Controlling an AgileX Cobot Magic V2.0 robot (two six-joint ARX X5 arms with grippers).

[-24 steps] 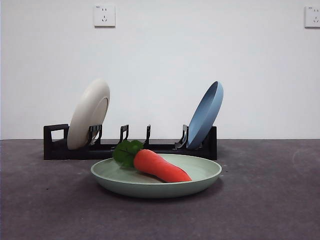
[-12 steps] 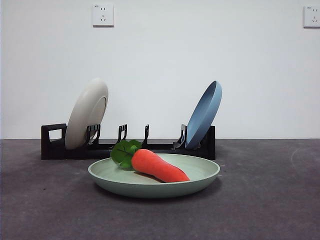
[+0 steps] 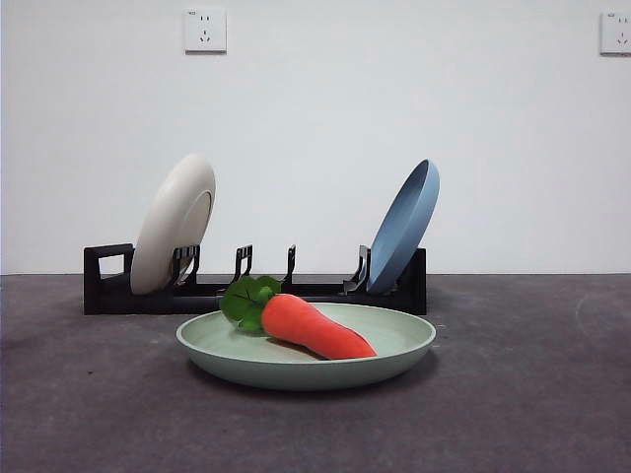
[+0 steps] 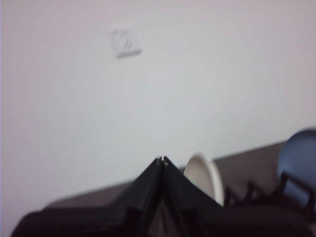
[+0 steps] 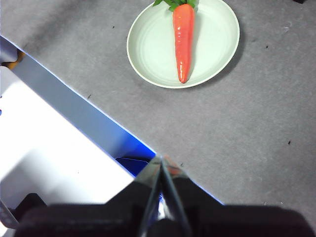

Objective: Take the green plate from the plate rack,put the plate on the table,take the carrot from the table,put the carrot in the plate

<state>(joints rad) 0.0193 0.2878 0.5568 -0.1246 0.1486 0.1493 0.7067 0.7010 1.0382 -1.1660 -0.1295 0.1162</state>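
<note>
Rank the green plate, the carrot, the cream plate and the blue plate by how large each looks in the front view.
1. green plate, widest, though it is nearest the camera.
2. and 3. cream plate and blue plate, tilted in the plate rack; they look alike, so no ranking.
4. carrot, lying in the green plate.

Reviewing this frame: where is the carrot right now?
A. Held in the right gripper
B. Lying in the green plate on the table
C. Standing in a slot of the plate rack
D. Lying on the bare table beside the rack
B. The carrot lies inside the green plate, which sits flat on the table in front of the plate rack; the right gripper is shut, holding nothing, well away from it.
</note>
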